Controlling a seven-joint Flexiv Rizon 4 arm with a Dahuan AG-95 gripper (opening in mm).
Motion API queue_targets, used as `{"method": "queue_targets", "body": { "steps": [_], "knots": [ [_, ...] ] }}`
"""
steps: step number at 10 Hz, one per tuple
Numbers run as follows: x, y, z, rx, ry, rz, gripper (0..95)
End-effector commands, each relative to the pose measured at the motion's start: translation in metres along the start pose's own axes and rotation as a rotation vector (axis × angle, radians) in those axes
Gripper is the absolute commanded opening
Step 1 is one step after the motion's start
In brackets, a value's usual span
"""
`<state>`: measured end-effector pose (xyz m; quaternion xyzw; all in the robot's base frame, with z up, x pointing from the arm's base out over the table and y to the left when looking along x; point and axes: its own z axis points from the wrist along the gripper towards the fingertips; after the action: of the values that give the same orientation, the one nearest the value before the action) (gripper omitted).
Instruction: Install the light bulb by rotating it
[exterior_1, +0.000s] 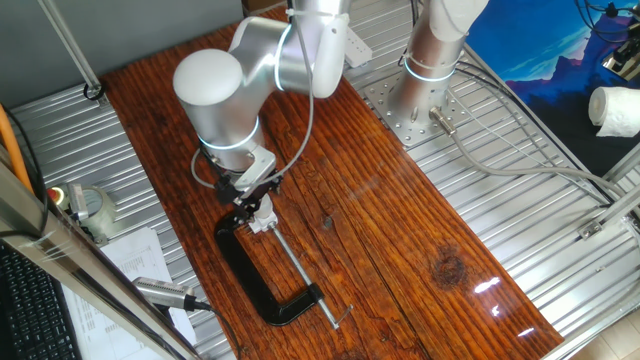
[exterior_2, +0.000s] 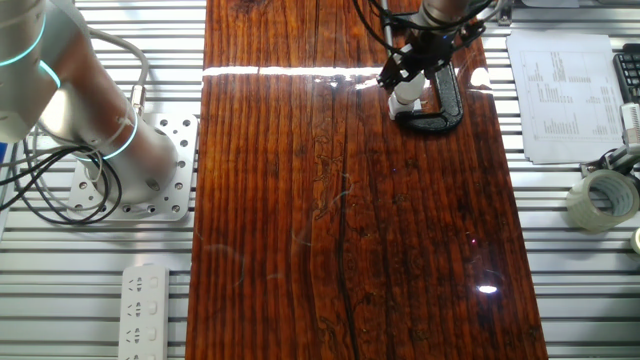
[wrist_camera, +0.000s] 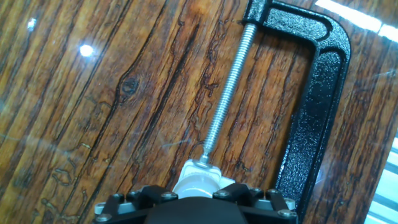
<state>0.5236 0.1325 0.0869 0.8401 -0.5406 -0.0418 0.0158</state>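
The light bulb (wrist_camera: 198, 185) shows as a pale rounded head at the bottom of the hand view, sitting on the small white socket block (wrist_camera: 200, 169). My gripper (wrist_camera: 198, 198) is shut on the bulb, with a black finger (wrist_camera: 242, 191) pressed against each side of it. A big black C-clamp (wrist_camera: 320, 81) pins the socket with its silvery screw (wrist_camera: 227, 93). In one fixed view the gripper (exterior_1: 257, 210) points down onto the socket at the clamp (exterior_1: 255, 275). In the other fixed view the bulb shows under the gripper (exterior_2: 410, 85), above the clamp (exterior_2: 440, 105).
The wooden board (exterior_2: 350, 220) lies on a slatted metal table. The arm's base (exterior_1: 425, 70) stands at the back. Printed sheets (exterior_2: 565, 95), a tape roll (exterior_2: 600, 200) and a power strip (exterior_2: 148, 310) lie off the board. A metal pen-like tool (exterior_1: 165, 292) rests at the left.
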Motion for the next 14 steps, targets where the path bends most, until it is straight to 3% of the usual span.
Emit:
{"method": "queue_targets", "body": {
  "steps": [1, 4, 5, 14],
  "knots": [
    [0.0011, -0.0002, 0.0018, 0.001, 0.007, -0.001, 76.0],
    [0.0018, -0.0003, 0.003, -0.002, 0.013, 0.015, 76.0],
    [0.002, -0.0002, 0.0035, -0.004, 0.018, 0.016, 57.0],
    [0.0041, -0.0007, 0.0079, -0.002, 0.025, 0.027, 57.0]
  ]
}}
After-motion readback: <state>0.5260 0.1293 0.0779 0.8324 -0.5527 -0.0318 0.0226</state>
